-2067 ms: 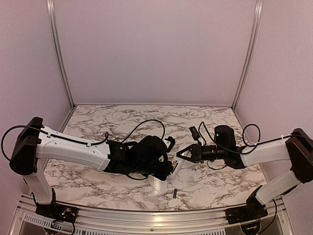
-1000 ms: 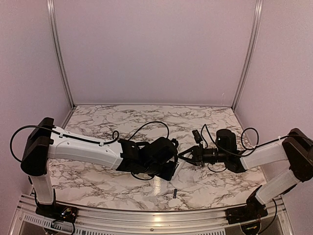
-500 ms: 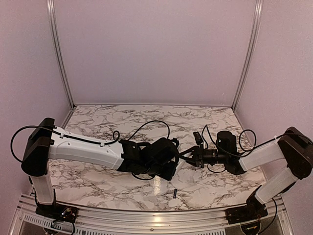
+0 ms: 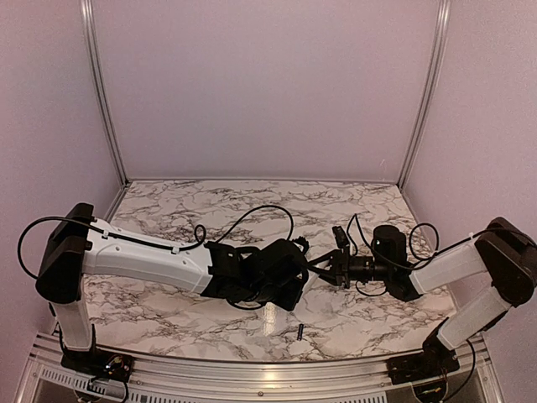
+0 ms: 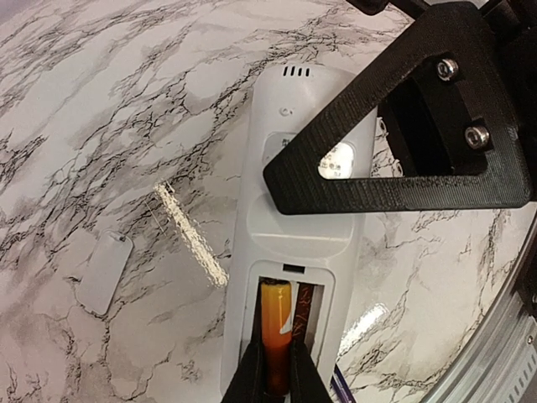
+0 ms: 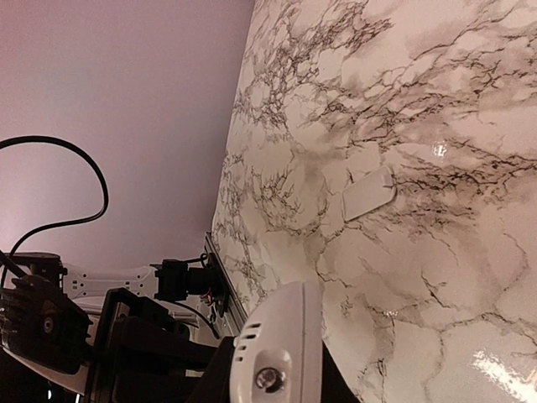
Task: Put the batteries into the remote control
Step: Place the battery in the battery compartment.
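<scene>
Glossy marble table [image 4: 168, 210], black battery [image 4: 299, 329] lying on it; lilac walls [image 4: 268, 84].

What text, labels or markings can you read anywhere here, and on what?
No legible text anywhere.
Faint marks in the slot beside the orange battery: too blurred to read.
Grey patch on the back of the remote: partly covered, unreadable.

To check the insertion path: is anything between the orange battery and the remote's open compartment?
Nothing visible does. The orange battery is at the compartment, its cover lies aside on the table, and the right gripper clamps the remote's far end.
</scene>
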{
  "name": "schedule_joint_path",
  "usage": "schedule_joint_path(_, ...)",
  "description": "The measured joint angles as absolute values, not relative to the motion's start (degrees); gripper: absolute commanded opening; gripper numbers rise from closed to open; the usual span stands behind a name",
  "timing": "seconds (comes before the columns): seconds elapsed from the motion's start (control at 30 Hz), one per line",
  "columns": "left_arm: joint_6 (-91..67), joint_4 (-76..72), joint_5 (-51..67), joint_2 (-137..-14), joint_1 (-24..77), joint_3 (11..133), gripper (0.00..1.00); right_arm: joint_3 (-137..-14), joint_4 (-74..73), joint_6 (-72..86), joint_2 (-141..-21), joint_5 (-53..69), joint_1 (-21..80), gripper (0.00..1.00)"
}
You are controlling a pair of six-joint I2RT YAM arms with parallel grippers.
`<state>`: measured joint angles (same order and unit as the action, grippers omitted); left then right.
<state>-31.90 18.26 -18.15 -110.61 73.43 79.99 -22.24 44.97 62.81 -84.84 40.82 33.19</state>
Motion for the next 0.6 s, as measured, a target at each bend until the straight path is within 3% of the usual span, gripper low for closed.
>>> schedule_joint_path(0.6, -30.9, 17.0, -18.4, -109.9, 73.5, 78.9, 0.11, -22.2, 45.0, 63.8, -84.8, 41.0, 33.1, 0.0)
